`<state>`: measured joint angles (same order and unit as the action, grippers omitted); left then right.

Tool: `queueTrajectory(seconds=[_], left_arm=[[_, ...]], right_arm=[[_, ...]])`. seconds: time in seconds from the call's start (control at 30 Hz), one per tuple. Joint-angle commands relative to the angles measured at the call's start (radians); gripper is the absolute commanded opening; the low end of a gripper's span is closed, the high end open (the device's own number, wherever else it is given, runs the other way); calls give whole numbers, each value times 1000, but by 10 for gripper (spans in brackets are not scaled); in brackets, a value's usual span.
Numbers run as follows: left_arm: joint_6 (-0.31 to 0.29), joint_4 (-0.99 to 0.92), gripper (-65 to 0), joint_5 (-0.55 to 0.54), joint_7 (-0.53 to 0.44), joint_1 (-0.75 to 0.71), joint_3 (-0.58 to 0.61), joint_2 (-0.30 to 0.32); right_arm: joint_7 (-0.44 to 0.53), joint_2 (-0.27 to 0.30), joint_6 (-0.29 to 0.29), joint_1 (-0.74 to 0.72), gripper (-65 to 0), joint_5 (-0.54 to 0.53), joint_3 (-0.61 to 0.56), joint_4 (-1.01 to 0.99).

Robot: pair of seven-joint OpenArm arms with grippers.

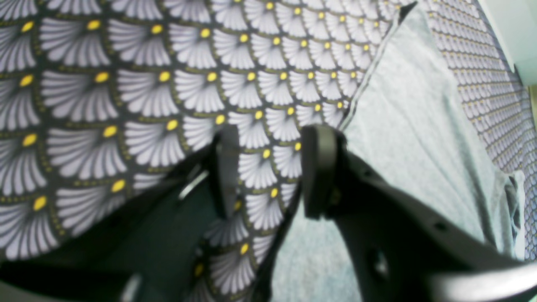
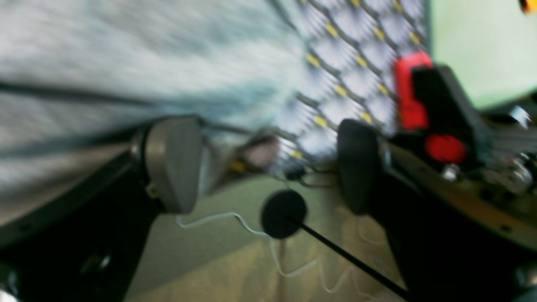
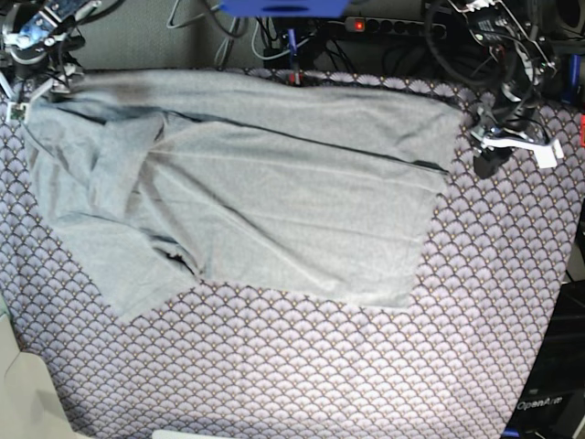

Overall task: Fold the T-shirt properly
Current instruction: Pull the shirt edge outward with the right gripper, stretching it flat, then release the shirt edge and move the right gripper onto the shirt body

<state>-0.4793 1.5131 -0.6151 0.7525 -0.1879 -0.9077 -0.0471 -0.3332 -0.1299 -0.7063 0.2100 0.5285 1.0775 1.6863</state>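
Grey soft T-shirt (image 3: 274, 174) lies spread, half-folded, on the scallop-patterned cloth (image 3: 302, 366). I see my right gripper (image 2: 268, 163) and left gripper (image 1: 268, 167) both empty, jaws apart; I'd grab the hem edge squarely.

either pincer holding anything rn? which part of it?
Nothing held. Left pincer is open over the patterned cloth, beside the T-shirt edge. Right pincer is open and empty at the shirt's corner.
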Motion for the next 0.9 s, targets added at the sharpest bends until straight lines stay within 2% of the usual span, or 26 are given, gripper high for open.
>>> queueTrajectory(seconds=[0.0,0.17,0.33,0.53,0.7,0.77,0.87], left_arm=[[-12,16,-413,-22,-18,5,-1,11],[-12,16,-413,-22,-18,5,-1,11],[-12,14,-413,-22,-18,5,-1,11],[-12,14,-413,-19,-18,5,-1,11],[-12,14,-413,-16,-18,5,-1,11],[-12,14,-413,-16,-18,5,-1,11],[-12,16,-413,-15,-18,3,-1,11]], right_arm=[[15,17,8,-1,-147,0,3,39],[15,17,8,7,-147,-5,3,104],[13,-27,8,-2,-147,-8,19,171],[13,-27,8,9,-148,-84,17,219],[9,-27,8,6,-148,-87,-7,217],[9,-27,8,30,-152,-149,-38,217],[9,-27,8,88,-190,-324,-79,209]])
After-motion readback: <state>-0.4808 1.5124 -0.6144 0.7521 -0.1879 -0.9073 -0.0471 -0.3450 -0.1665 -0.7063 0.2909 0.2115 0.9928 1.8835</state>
